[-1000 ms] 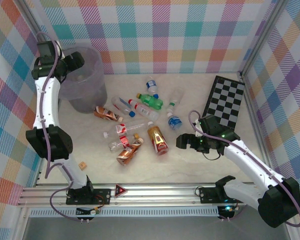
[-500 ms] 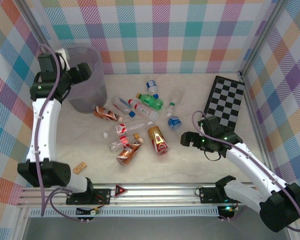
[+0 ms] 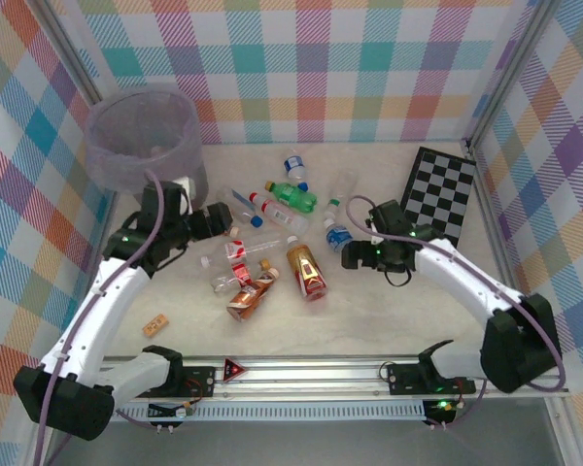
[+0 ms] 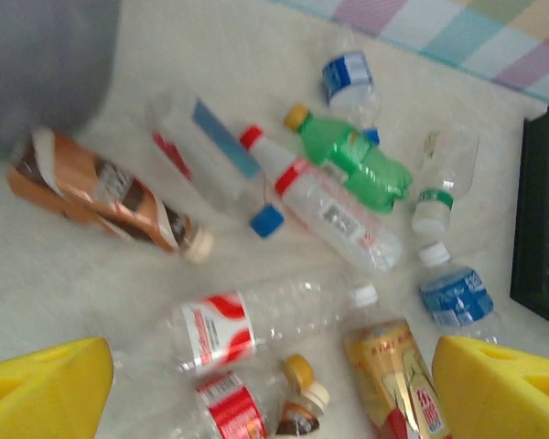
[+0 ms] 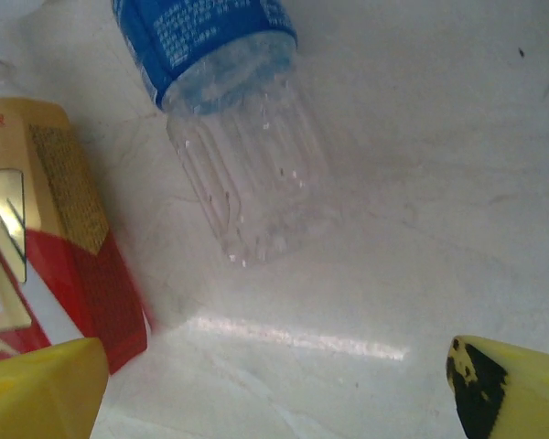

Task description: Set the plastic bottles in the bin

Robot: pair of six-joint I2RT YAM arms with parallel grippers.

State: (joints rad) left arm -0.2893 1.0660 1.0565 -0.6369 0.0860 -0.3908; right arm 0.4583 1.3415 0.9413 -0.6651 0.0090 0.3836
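Bin point(image 3: 117, 167): far left, upright, near the pile.
Left gripper point(image 3: 222, 221): fingers wide apart, empty, above the pile's left edge.
Plastic bottles point(image 3: 248, 249): lying scattered mid-table, outside the bin.
Labels: amber-brown bottle point(image 4: 101, 197); green bottle point(image 4: 352, 165); blue-labelled bottle point(image 5: 201, 41), white print unreadable.
Right gripper point(image 5: 274, 384): fingers spread, empty, beside the blue-labelled bottle.

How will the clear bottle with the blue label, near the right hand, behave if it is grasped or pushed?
The blue-label bottle looks empty, so it is probably light. It lies on its side, so a nudge may roll it. Its thin ribbed wall may dent when squeezed.
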